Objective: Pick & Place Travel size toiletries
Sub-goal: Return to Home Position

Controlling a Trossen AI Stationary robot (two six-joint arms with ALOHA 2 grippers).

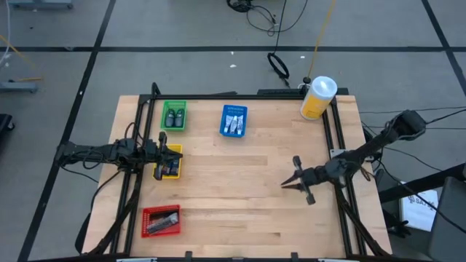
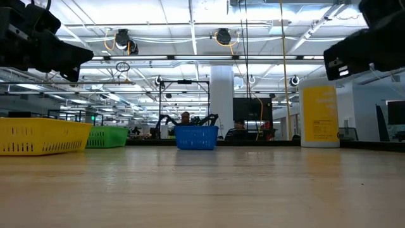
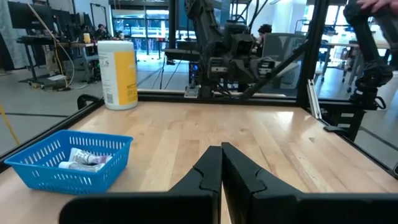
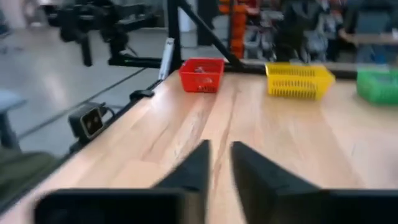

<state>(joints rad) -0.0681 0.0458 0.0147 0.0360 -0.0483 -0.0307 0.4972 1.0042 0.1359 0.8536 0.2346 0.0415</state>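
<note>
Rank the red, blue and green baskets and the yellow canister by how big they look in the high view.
1. Red basket and yellow canister: largest, too close to split; the canister stands taller, so nearer the camera.
2. Blue basket and green basket: smaller, and they look alike.

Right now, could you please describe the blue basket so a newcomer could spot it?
In the high view, find the yellow canister at the top right corner of the table. The blue basket is the next thing to its left. Unlike the green basket farther left, it holds whitish tubes.
</note>
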